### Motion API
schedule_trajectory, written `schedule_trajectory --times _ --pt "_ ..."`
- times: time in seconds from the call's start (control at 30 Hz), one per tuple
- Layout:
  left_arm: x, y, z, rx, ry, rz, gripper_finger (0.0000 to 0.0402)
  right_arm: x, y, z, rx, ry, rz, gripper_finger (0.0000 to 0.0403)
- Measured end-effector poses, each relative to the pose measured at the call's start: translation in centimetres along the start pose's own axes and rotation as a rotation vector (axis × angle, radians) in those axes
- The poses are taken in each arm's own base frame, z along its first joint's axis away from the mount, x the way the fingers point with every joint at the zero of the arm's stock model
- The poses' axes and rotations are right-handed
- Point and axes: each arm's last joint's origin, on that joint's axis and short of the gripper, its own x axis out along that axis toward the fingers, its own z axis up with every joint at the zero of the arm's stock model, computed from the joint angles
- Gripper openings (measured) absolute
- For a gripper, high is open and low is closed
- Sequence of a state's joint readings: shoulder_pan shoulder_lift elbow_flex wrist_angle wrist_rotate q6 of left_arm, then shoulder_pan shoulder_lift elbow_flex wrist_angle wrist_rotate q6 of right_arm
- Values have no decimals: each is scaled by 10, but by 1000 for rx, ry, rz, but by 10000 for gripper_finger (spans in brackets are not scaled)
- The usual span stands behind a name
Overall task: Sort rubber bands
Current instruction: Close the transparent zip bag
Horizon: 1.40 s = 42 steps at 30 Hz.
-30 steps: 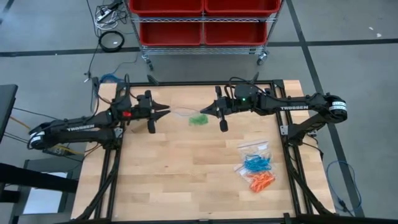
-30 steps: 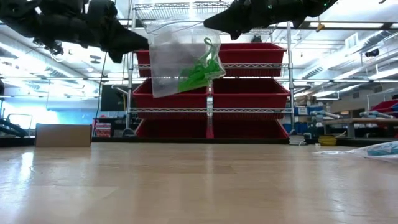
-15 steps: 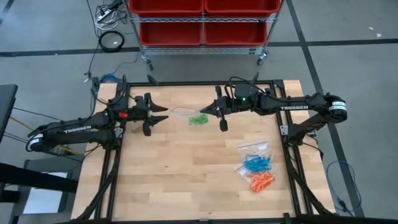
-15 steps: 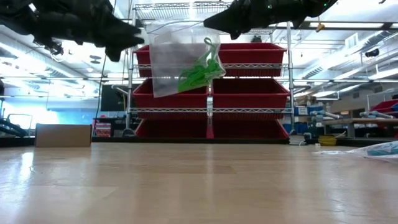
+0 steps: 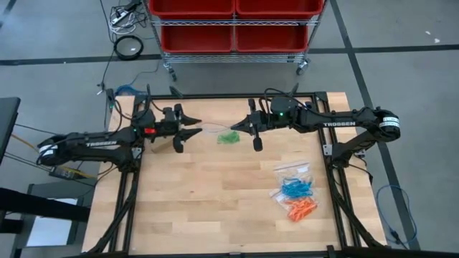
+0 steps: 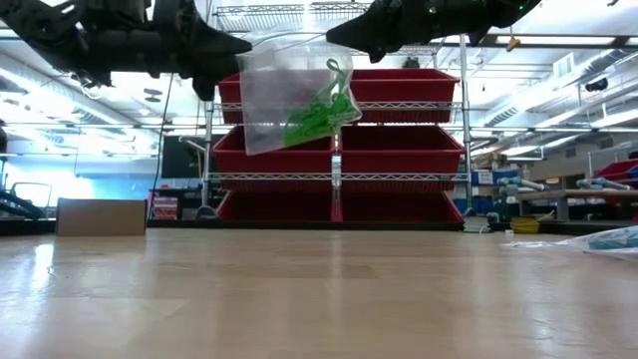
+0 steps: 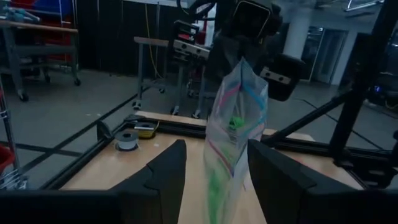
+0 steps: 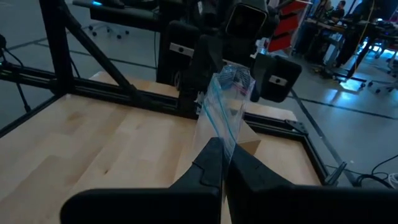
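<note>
Above the table, right claw [image 5: 239,128] pinching bag [image 6: 284,100], left claw [image 5: 196,127] spread around it

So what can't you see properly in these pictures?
- How many green rubber bands are in the clear bag: bunched together, too small in every view.
- Whether the open left gripper touches the bag: its fingers straddle it in the left wrist view, contact unclear.
- The bag at the low view's right edge: cut off.

place: workshop | signs: red bin shelving [image 6: 339,150], concrete floor [image 5: 401,79], distant workbenches [image 6: 573,189]
</note>
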<state>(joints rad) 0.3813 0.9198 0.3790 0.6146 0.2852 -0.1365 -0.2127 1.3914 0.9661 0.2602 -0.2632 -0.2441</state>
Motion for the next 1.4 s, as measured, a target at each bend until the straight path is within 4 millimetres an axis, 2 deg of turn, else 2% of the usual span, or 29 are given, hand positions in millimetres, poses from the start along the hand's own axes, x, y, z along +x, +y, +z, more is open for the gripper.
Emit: schedule_trajectory --times 0.17,0.47,0.83,1.07,1.4 --pt "5 2 -7 -9 30 -25 159 0 0 0 0 1 0 0" --pt "8 0 -2 11 -29 -95 73 0 0 0 0 1 0 0" --pt "8 -2 -2 5 -25 -141 72 0 0 0 1 3 1 0" --pt "8 -3 -6 -5 15 -191 10 0 -1 -2 5 25 -27 0" --pt "8 -3 -10 -14 57 -200 4 0 -1 -2 6 33 -47 0"
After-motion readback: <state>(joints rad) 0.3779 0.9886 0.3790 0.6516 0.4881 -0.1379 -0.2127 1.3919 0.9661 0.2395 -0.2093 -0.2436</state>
